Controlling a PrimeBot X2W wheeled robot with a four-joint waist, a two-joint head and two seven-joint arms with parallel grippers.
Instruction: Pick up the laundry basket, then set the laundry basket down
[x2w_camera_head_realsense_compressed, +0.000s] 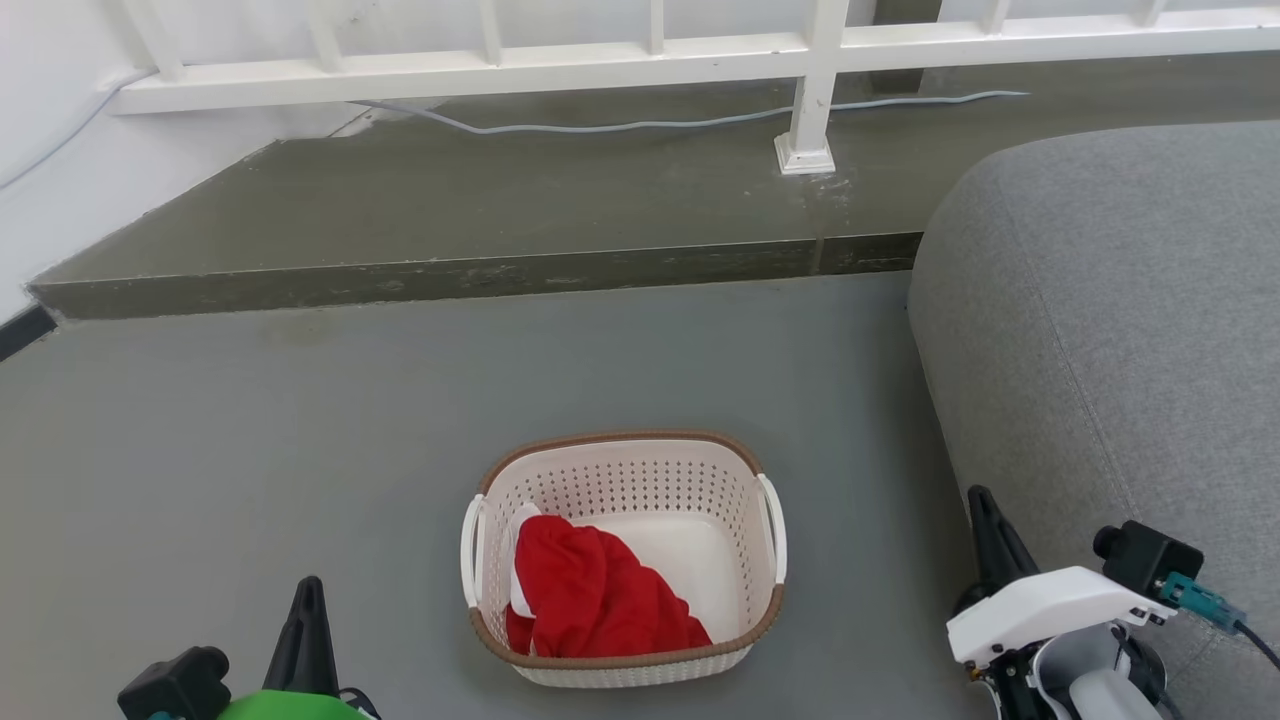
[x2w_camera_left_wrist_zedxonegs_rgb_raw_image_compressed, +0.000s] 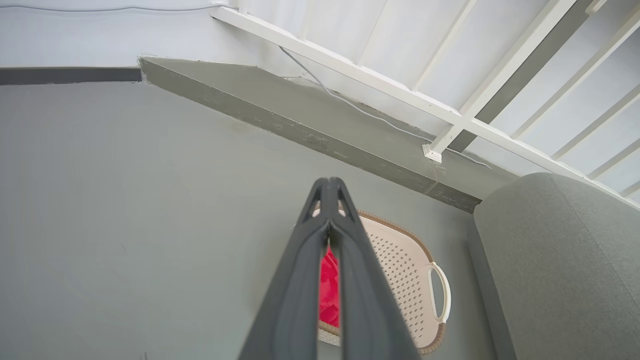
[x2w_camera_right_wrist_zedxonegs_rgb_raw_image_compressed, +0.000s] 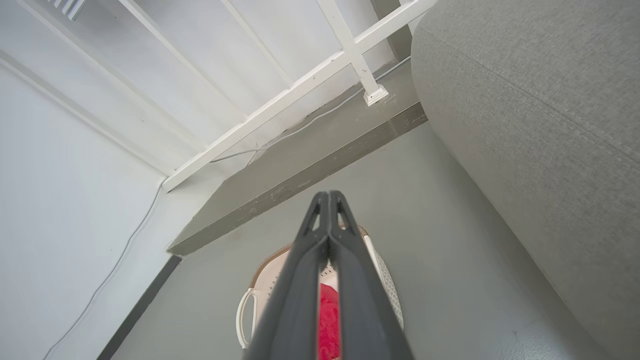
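Overhead, the laundry basket (x2w_camera_head_realsense_compressed: 640, 490) sat on the floor (x2w_camera_head_realsense_compressed: 300, 420), holding a red cloth (x2w_camera_head_realsense_compressed: 590, 590), between the left hand (x2w_camera_head_realsense_compressed: 309, 590) and right hand (x2w_camera_head_realsense_compressed: 980, 500), touching neither. Along the left wrist, that hand was clenched, tips together, grasping nothing. Along the right wrist, likewise.

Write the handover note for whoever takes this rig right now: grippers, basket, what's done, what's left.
Left gripper: shut, holding nothing, low to the left of the laundry basket, not touching it.
Right gripper: shut, holding nothing, to the right of the basket by the sofa.
The basket stands upright on the floor with a red cloth inside.
Done: the basket has been picked up and set back down.
Left: nothing more to do with the basket.
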